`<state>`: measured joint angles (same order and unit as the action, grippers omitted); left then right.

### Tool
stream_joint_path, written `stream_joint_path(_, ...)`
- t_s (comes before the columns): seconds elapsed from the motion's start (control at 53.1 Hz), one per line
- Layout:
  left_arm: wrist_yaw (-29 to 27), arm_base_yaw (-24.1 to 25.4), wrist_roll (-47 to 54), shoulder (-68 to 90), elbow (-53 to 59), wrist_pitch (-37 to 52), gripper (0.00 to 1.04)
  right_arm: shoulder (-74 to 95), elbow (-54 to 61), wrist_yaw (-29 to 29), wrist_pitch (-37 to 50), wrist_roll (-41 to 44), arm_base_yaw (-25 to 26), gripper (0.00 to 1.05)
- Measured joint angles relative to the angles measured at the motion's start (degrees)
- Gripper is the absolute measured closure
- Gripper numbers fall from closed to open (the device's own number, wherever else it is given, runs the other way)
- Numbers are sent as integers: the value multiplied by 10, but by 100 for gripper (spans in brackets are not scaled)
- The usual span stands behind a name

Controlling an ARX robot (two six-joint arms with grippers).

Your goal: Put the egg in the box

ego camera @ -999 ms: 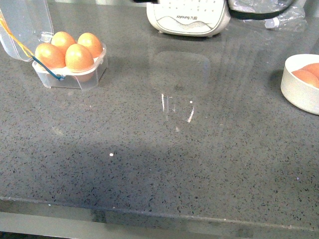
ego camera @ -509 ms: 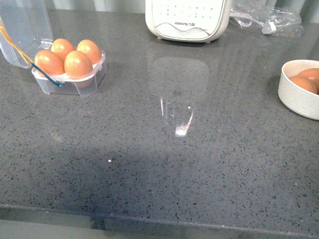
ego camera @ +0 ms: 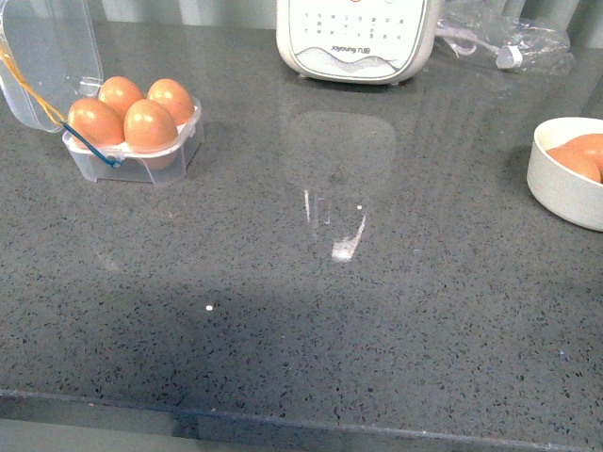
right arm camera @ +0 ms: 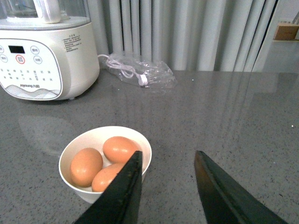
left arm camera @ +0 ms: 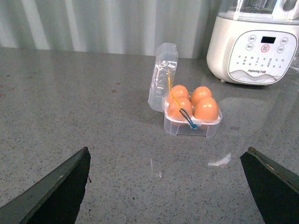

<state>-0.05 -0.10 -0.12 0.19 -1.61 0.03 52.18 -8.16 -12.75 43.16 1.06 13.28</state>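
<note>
The small clear plastic four-egg box [left arm camera: 194, 129], lid up near the worktop's [ego camera: 311, 311] far-left corner, holds four smooth orange-brown eggs [left arm camera: 206, 108], so placing seems done. Left tool [left arm camera: 168, 150] gapes wide and empty. Right tool [right arm camera: 168, 154], parted and empty, hangs beside the round white bowl [right arm camera: 74, 187]. Next: withdraw clear.

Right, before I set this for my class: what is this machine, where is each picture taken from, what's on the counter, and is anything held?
It is a robot with two arms, each ending in a two-fingered gripper. The front view looks out from its body over a grey countertop; no arm shows there. The other two pictures come from wrist cameras. The dark wedges are gripper fingers. The left gripper faces a clear egg box, lid open, holding four brown eggs. The right gripper faces a white bowl with three eggs. Both grippers are open and empty. A white Joyoung kitchen appliance stands at the back.
</note>
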Motion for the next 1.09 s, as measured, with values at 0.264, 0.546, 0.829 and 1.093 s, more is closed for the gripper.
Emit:
stream_joint_path(0.264, 0, 0, 0, 0, 0, 0, 7, -96, 39, 46, -57, -4, -47, 102)
stream_joint_path(0.546, 0, 0, 0, 0, 0, 0, 7, -165, 78, 116, -83, -5, -106, 102)
stream_joint_path(0.829, 0, 0, 0, 0, 0, 0, 7, -276, 78, 127, -188, -5, -131, 102)
stream_joint_path(1.093, 0, 0, 0, 0, 0, 0, 7, -335, 78, 127, -244, -5, -131, 102)
